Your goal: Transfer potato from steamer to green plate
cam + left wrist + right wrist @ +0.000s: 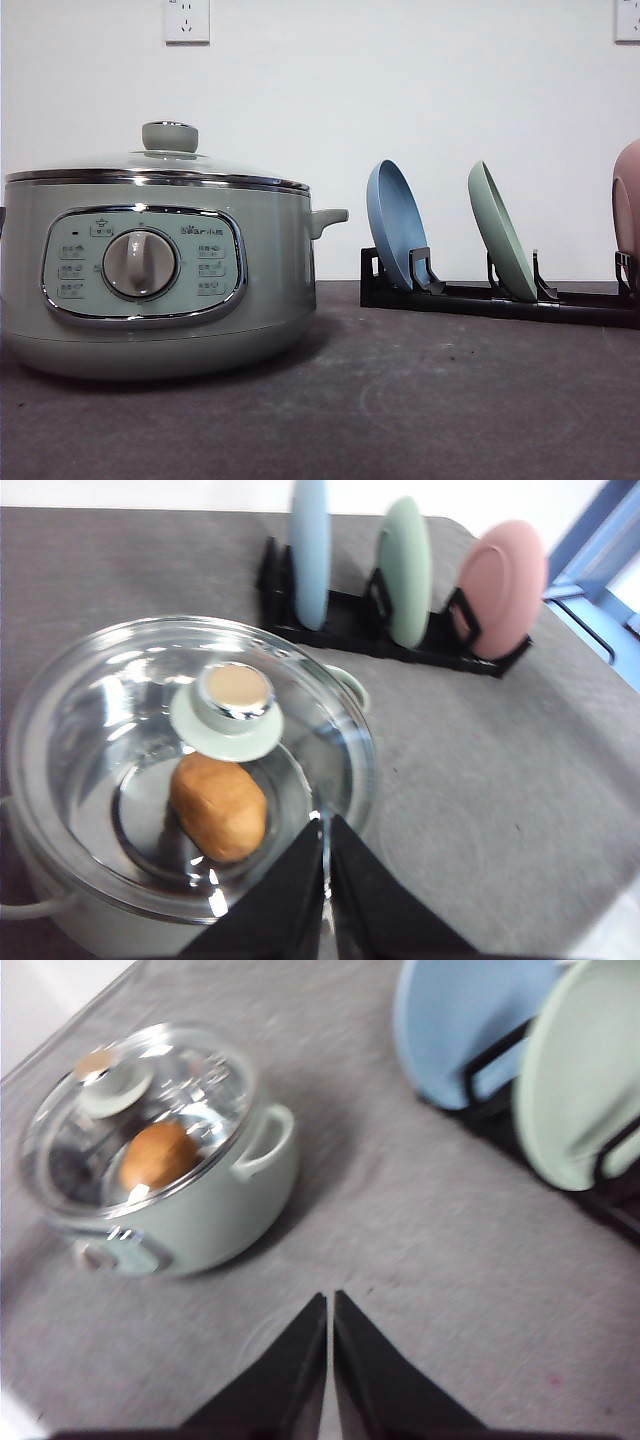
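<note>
A: Where do the 2 arms stand?

B: The left end effector (pixel 327 865) hangs above the steamer's rim, its 2 black fingers pressed together, pinching nothing. The right end effector (pixel 330 1345), fingers likewise pressed together and empty, hovers over bare grey worktop (pixel 420 1260), well apart from the pot.

A: And the containers?

B: The steamer (pixel 150 270), pale sage green with a chrome-rimmed panel and 1 central dial, fills the left half of the front view. Its glass lid (pixel 130 730) is on, knob upright at centre. Through the glass, the potato (pixel 219 806) lies on the pot's floor, orange-brown and egg-shaped, beside the knob in the left wrist picture.

A: The plates?

B: 3 stand on edge in a black rack (pixel 500 298) at the right of the front view: the blue plate (pixel 395 225), then the green plate (pixel 500 240), then the pink plate (pixel 500 585). The green plate holds nothing.
</note>
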You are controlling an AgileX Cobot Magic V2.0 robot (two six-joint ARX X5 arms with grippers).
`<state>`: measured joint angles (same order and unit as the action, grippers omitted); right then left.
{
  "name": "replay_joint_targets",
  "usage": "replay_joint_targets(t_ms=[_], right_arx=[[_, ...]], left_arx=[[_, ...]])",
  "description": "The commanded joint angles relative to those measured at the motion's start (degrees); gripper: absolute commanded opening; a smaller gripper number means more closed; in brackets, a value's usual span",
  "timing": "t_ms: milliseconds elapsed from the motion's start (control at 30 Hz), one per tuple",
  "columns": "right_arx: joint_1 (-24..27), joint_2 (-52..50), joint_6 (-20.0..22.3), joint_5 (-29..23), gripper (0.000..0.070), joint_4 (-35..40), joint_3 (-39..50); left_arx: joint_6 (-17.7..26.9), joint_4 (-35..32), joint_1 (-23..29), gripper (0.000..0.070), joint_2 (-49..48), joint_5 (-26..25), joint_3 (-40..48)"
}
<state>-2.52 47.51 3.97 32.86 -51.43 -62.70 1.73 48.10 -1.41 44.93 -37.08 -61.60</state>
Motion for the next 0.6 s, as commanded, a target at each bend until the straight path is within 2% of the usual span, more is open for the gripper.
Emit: replay_joint_targets(t_ms=[0,233,267,300,333,433,467,500,567], right_arx=[[-0.84,0.43,1.66,0.31,0.0000,-0.19,-1.11],[-1.91,0.37,1.61,0.09,0.0004,-0.05,-1.11],[-1.91,0.37,1.58,0.09,0.0040,0.02,-1.11],[-1.91,0.37,1.49,0.08,0.0111,0.10,-1.11],[-1.91,0.37,1.33,0.07,0.0212,0.19,-1.11],[-1.91,0.37,0.94,-0.31,0.0526,0.43,-1.11],[-1.91,0.37,0.92,-0.83,0.0551,0.43,-1.11],[-1.91,0.37,0.91,-1.35,0.0561,0.42,-1.11],[-1.91,0.37,0.90,-1.85,0.0561,0.41,-1.11]], left_arx=[[2.04,0.57,-0.51,0.0000,0.42,-0.39,-1.18],[2.15,1.13,-1.13,0.0010,0.44,-0.37,-1.18],[2.12,0.86,-1.13,0.0052,0.44,-0.37,-1.18],[2.09,0.63,-1.13,0.0116,0.44,-0.37,-1.18],[2.07,0.41,-1.13,0.0199,0.44,-0.37,-1.18],[2.07,0.26,-1.13,0.0535,0.44,-0.37,-1.18],[2.07,0.28,-1.13,0.0614,0.44,-0.35,-1.18],[2.07,0.28,-1.13,0.0660,0.44,-0.35,-1.18],[2.07,0.28,-1.13,0.0683,0.44,-0.35,-1.18]])
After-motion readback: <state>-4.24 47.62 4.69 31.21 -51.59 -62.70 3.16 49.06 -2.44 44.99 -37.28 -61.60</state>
